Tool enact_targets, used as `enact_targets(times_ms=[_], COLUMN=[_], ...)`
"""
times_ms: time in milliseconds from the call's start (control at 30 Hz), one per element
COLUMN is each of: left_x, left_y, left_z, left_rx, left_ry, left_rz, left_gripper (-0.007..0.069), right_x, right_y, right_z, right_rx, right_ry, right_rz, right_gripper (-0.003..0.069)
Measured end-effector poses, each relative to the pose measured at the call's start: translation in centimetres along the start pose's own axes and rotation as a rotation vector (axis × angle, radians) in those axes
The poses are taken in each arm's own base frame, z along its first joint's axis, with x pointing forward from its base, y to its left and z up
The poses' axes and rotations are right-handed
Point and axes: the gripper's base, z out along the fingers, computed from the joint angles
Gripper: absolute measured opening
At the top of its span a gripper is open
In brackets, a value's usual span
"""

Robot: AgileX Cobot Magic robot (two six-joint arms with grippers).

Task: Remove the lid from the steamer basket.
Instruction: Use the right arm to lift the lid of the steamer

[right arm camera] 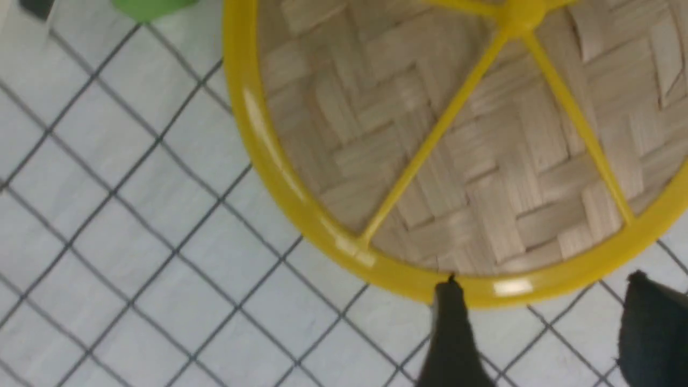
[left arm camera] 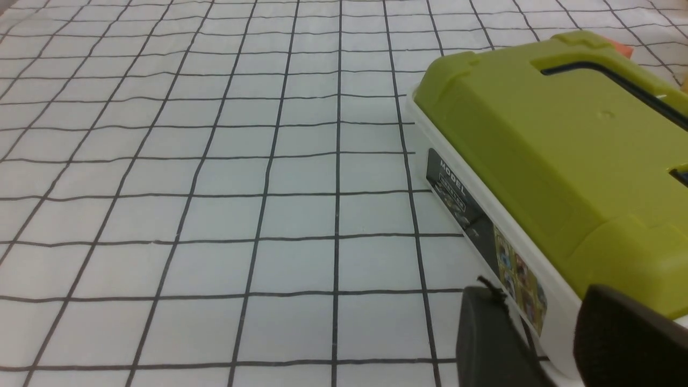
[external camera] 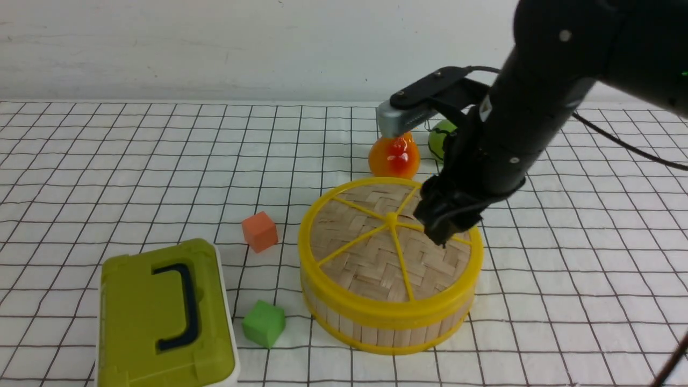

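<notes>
Over the right-hand edge of the lid (external camera: 376,242), the right gripper (right arm camera: 544,279) hangs with its jaws spread and nothing between them. In the wrist view one fingertip overlaps the yellow rim and the other stands out over the checked cloth (external camera: 107,161). The lid sits flat and fully seated on the steamer basket (external camera: 387,325), near the middle of the cloth and slightly to the robot's right, so I judge the task to be at the reaching stage – no grasp made, no lift begun.

The next move calls for bringing the jaws down so they straddle the knob at the lid's centre, closing firmly, then raising the lid straight up so that it does not drag the basket along.

Room is uneven. An orange fruit (external camera: 394,156) lies just beyond the basket's far edge, and a green one (external camera: 441,137) shows partly behind the arm. An orange cube (external camera: 259,231) and a green cube (external camera: 263,323) lie near the basket's left side, with an olive-green box (external camera: 166,317) farther left. To the right the cloth looks open – likely the easier side for carrying the lid off.

The left gripper (left arm camera: 559,328) rests beside that box, its fingers apart, seemingly grasping nothing.
</notes>
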Motion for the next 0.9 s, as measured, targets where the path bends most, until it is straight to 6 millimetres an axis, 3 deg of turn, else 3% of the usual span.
enact_targets(times_ms=[33,100,333,567,767,900], left_x=[0.0,0.0,0.0,0.0,0.0,0.0], left_y=[0.0,0.0,0.0,0.0,0.0,0.0], left_z=[0.0,0.0,0.0,0.0,0.0,0.0], left_rx=[0.0,0.0,0.0,0.0,0.0,0.0], left_ry=[0.0,0.0,0.0,0.0,0.0,0.0], left_rz=[0.0,0.0,0.0,0.0,0.0,0.0], left_gripper=[0.0239,0.0239,0.0239,0.0239,0.0239,0.0239], right_x=[-0.9,-1.8,-4.4,-5.4,-5.5,-5.5], right_y=[-0.2,-0.3,-0.9,-1.2,-1.6,-1.7], right_z=[0.7,1.8,4.2,6.9,7.7,8.2], right_rx=[-0.001,-0.003,-0.003,-0.005,0.023,0.027], right_ry=[-0.005,-0.004,-0.023,0.001,-0.003,0.0], right_rz=[0.012,0.024,0.042,0.048,0.061,0.065], right_gripper=[0.0489,0.0517,0.0514,0.0445,0.0379,0.0281])
